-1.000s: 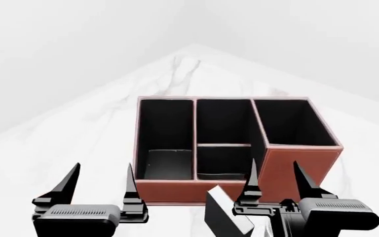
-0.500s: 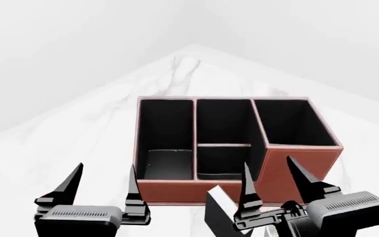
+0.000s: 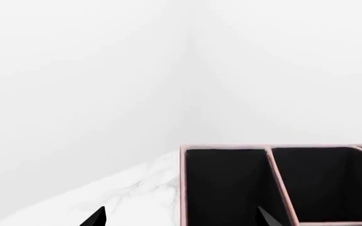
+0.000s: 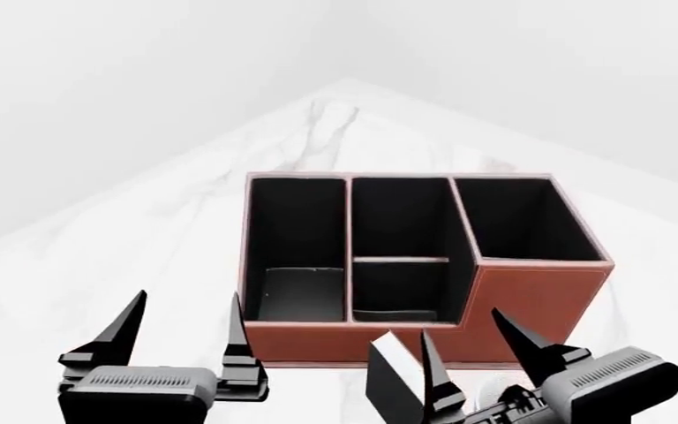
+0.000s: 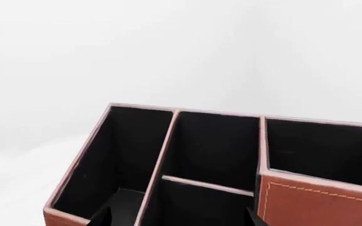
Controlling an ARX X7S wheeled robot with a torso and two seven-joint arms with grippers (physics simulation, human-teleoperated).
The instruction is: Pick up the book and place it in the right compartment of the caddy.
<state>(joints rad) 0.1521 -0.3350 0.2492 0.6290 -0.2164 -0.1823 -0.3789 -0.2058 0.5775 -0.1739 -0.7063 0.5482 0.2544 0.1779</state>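
The reddish-brown caddy [image 4: 315, 340] with black lining stands mid-table and also shows in the left wrist view [image 3: 182, 188] and the right wrist view [image 5: 319, 202]. Its tall right compartment [image 4: 522, 221] is at the right end and holds nothing; it also shows in the right wrist view [image 5: 319, 150]. The black book [image 4: 388, 389] with white page edges stands tilted in front of the caddy, at the head view's bottom edge. My right gripper [image 4: 466, 340] is open and empty, just right of the book. My left gripper [image 4: 180, 327] is open and empty, before the caddy's left end.
The white marble table [image 4: 139, 238] narrows toward a far corner with pale walls behind it. A small white shape [image 4: 498, 389] shows behind my right gripper's fingers, mostly hidden. The caddy's left section [image 4: 297, 238] and divided middle section [image 4: 401, 230] hold nothing.
My right gripper has dropped lower and tilted, its fingertips now below the caddy's front wall top and closer to the book. My left gripper has hardly moved.
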